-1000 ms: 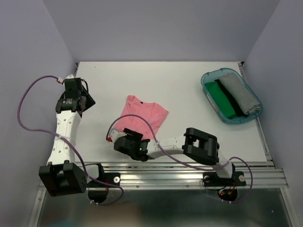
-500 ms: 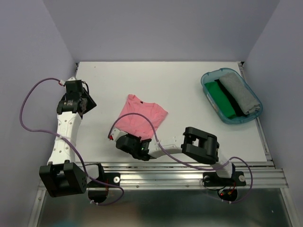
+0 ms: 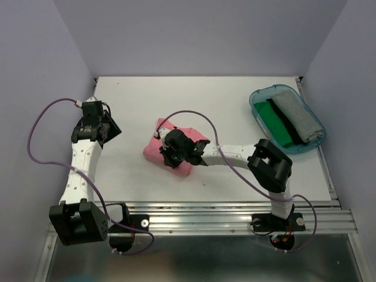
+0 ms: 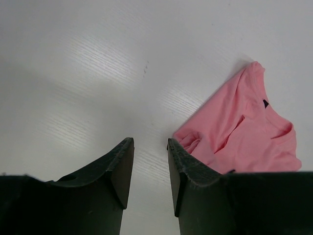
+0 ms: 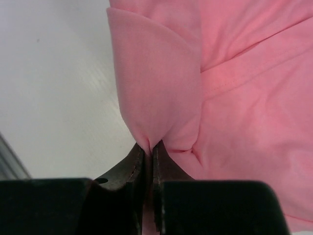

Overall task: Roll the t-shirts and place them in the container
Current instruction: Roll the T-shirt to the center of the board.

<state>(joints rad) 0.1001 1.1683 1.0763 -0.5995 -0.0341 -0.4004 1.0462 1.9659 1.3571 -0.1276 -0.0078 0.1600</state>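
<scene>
The roll of the pink t-shirt looks barely begun. It lies on the worktop a little left of centre, well apart from every edge. The right end effector sits on top of it, and in the right wrist view its jaws are pressed together on a pinched fold of the pink cloth. One edge is lifted into a rounded flap that curls over the rest of the shirt. From above, the garment reads as a loose doubled-over band, not a tight cylinder, so most of the rolling probably remains. The left end effector hangs near the left edge of the worktop. Its jaws stand partly apart with nothing between them, only bare surface below. From its wrist view the shirt is off to one side, neck label showing, and the left arm seems to have no part in the step. At the far right corner a tub holds a green piece and a grey piece side by side. Both look compact and are possibly finished, but whether they are truly rolled cannot be told from here.
</scene>
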